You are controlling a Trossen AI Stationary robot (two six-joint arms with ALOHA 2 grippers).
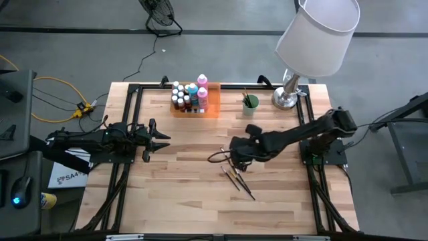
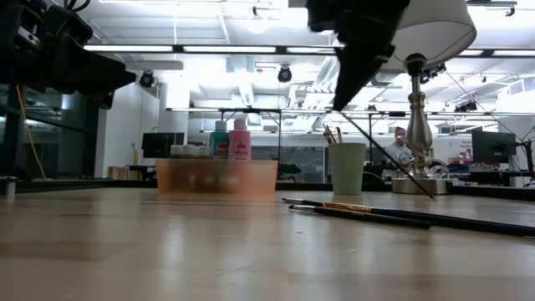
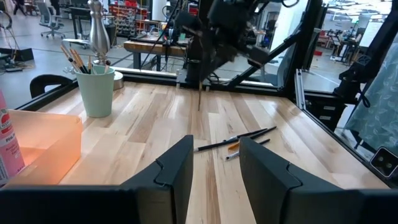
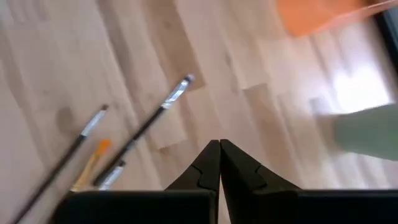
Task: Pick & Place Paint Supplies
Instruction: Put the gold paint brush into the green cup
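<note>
My right gripper point(image 1: 234, 159) hangs above the table's middle, shut on a thin dark paintbrush point(image 2: 384, 153) that slants down from it. In the right wrist view its fingertips point(image 4: 219, 144) meet and the held brush is hidden behind them. Several more paintbrushes point(image 1: 237, 182) lie flat on the wood just below and nearer. The small white-capped paint bottles point(image 1: 190, 94) stand in the orange tray point(image 1: 212, 110) at the far side. My left gripper point(image 3: 214, 165) waits at the table's left, level and open, with nothing between its fingers. My right gripper pinches the paintbrush's upper end point(image 2: 344, 114) between its two shut fingers, which slant down from the table's right. The brush hangs below them, tilted down toward the right, and its lower end point(image 2: 430, 194) reaches down to the table.
A pale green cup point(image 1: 249, 105) with brushes in it stands right of the tray. A lamp point(image 1: 294, 94) with a white shade stands at the far right corner. Black frame rails point(image 1: 127, 134) run along the table's edges. Bare wood lies between the grippers and toward the near edge.
</note>
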